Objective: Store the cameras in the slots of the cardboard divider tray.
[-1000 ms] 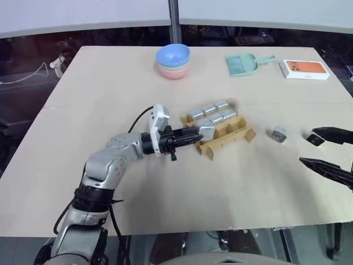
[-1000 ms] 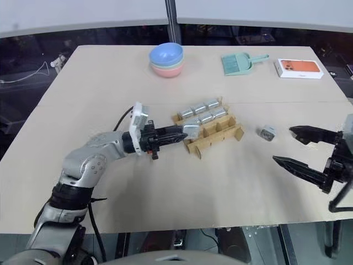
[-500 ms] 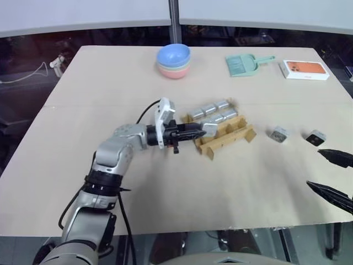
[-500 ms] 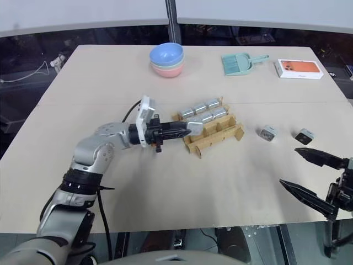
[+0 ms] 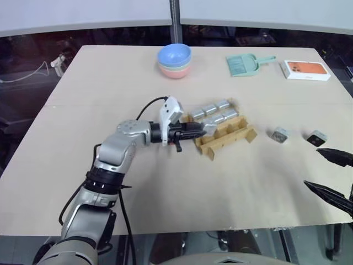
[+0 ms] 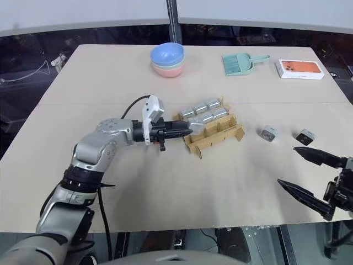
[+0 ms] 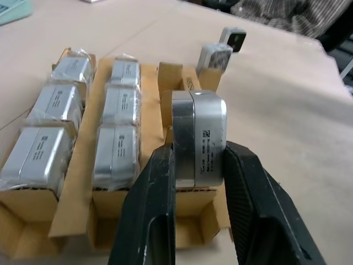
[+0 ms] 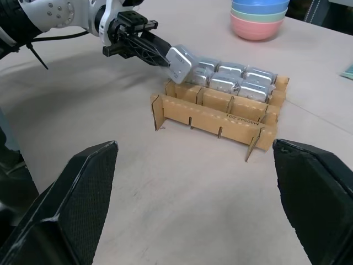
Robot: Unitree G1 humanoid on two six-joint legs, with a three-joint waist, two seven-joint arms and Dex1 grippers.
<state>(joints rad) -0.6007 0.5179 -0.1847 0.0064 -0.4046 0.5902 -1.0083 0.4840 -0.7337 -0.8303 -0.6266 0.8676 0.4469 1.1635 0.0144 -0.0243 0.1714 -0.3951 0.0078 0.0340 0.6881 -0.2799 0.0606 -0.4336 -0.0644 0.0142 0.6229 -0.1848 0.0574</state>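
Observation:
The cardboard divider tray stands mid-table, its two back rows filled with several silver cameras. My left gripper is shut on one more silver camera, holding it upright just over the tray's empty front row at its left end. Two loose cameras lie on the table to the right of the tray. At the near right edge of the table my right gripper stands open and empty, close to those two.
Stacked pastel bowls, a teal dustpan and a white-and-orange flat box sit along the far edge of the table. A cable loops behind my left wrist.
My right gripper dropped toward the table's near edge, uncovering the second loose camera. My left gripper rolled and edged closer over the tray's front row with its camera.

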